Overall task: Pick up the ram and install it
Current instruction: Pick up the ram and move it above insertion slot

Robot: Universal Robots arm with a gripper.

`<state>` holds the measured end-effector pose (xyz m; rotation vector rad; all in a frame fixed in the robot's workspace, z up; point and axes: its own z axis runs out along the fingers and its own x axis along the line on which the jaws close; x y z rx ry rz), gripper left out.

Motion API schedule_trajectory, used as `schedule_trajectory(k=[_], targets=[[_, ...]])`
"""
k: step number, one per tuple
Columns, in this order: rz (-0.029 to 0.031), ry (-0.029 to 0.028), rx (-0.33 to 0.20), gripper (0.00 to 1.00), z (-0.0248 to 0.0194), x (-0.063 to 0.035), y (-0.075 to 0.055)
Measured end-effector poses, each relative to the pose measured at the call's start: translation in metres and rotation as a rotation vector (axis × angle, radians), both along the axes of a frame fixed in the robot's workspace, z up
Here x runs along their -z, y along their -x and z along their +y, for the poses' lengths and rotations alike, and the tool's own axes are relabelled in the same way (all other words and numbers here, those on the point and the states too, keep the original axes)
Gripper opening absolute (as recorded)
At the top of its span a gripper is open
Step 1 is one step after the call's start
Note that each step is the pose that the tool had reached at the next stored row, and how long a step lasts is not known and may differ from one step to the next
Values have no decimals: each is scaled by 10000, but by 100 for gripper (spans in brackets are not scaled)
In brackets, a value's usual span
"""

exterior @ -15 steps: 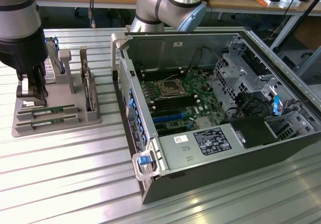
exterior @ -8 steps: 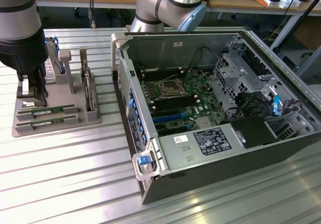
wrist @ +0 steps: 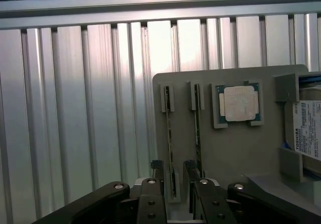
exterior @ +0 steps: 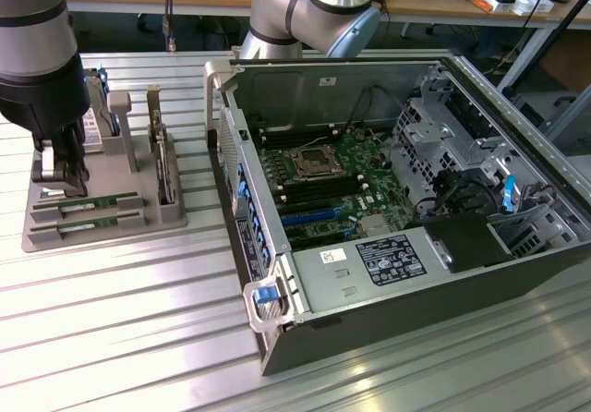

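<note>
At the exterior view's left, the hand (exterior: 61, 179) hung over a grey tray (exterior: 42, 237) on the tabletop (exterior: 138, 329), fingers (wrist: 154, 170) part open above the ram (wrist: 169, 133), which stood on edge in its tray slot. The open computer case (exterior: 416, 273) sat at that view's right.

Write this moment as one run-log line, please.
phase: pick-up | gripper: open, holds nothing | position: over gray holder, jaws above one ram | ram: lying in holder slot, not installed
</note>
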<state>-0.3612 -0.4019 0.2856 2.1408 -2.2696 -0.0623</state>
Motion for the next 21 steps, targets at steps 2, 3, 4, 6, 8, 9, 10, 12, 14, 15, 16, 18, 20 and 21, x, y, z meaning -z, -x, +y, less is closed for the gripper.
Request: schedule_trajectory(k=[2, 3, 4, 6, 8, 9, 10, 12, 14, 15, 16, 18, 20, 21], targets=[[0, 0, 0, 30, 0, 7, 0], [0, 0, 0, 30, 0, 12, 0], [-1, 0, 0, 30, 0, 16, 0], [0, 0, 0, 30, 0, 23, 0], [-1, 0, 0, 30, 0, 30, 0], [0, 0, 0, 30, 0, 34, 0], [0, 0, 0, 30, 0, 39, 0], [0, 0, 0, 30, 0, 48, 0], [-1, 0, 0, 30, 0, 56, 0], [0, 0, 0, 30, 0, 59, 0], [-1, 0, 0, 30, 0, 65, 0], [0, 0, 0, 30, 0, 75, 0], [0, 0, 0, 30, 0, 85, 0], [-1, 0, 1, 30, 0, 94, 0]])
